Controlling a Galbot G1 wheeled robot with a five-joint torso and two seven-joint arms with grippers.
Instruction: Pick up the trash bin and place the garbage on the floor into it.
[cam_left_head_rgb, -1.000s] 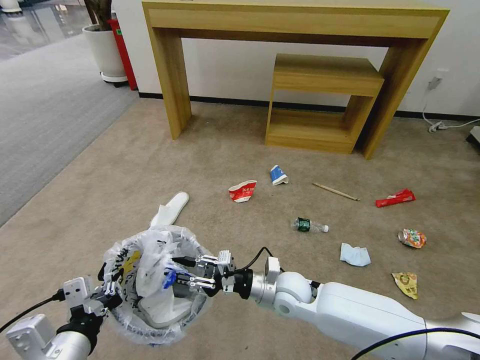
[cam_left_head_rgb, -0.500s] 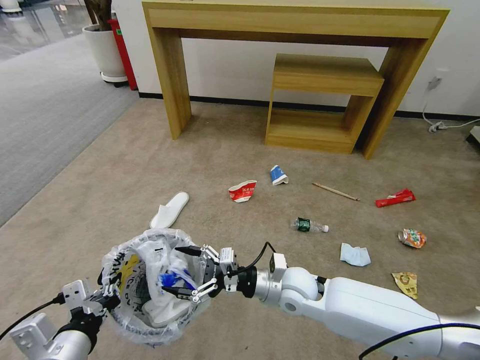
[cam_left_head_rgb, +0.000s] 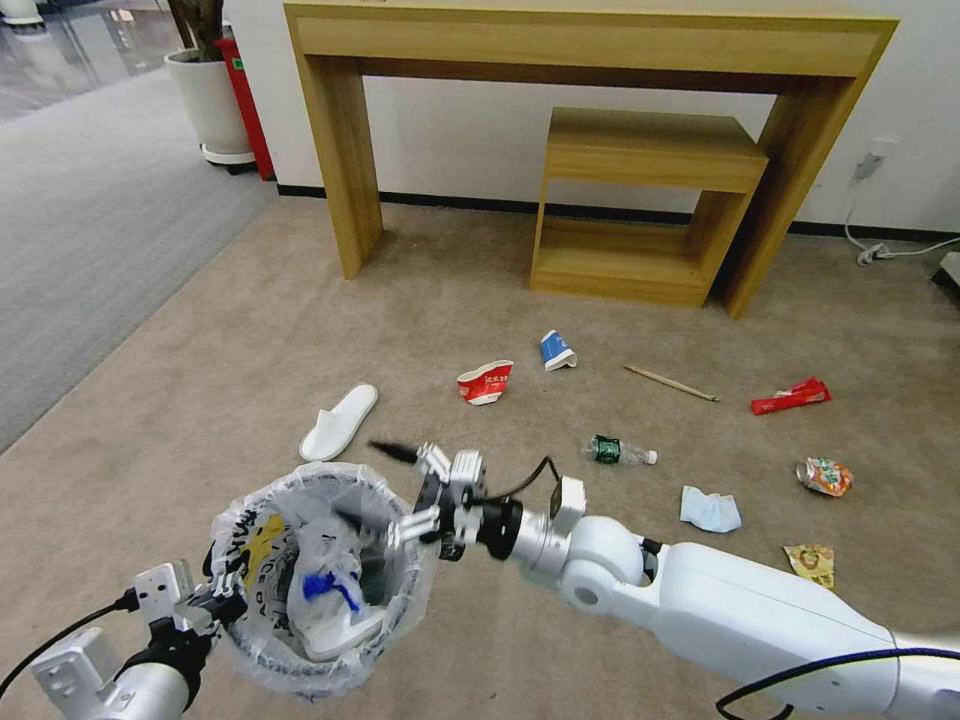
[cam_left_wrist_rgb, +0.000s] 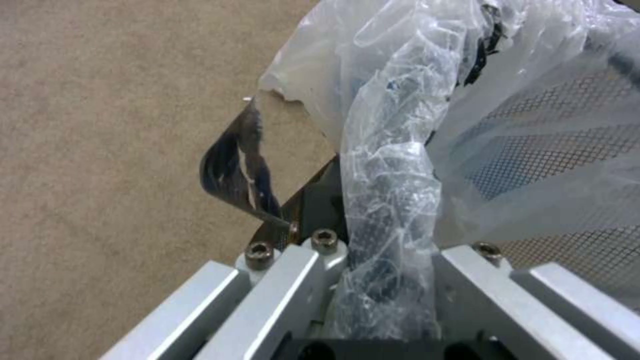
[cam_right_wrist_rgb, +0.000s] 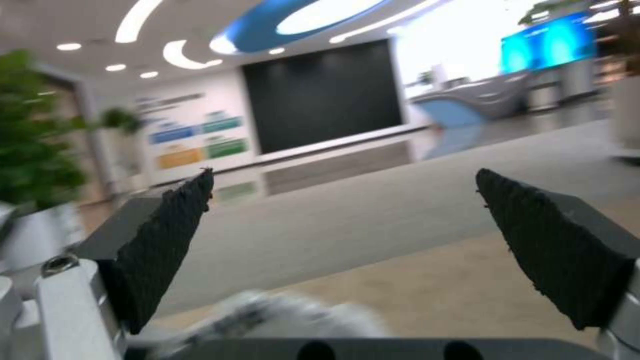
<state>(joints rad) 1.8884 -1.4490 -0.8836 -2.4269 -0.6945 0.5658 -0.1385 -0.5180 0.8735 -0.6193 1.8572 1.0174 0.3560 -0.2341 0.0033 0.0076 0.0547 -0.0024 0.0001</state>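
Since bag dropped in trash bin (cam_left_head_rgb: 262, 610), right gripper (cam_left_head_rgb: 372, 482) lifted.

An office lobby: carpeted floor (cam_left_head_rgb: 250, 330), wooden console table (cam_left_head_rgb: 590, 60), potted plant (cam_left_head_rgb: 205, 95), wall signage (cam_right_wrist_rgb: 200, 137).

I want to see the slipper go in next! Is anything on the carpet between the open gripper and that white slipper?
No, nothing visible: bare floor lies between the open right gripper and the slipper.
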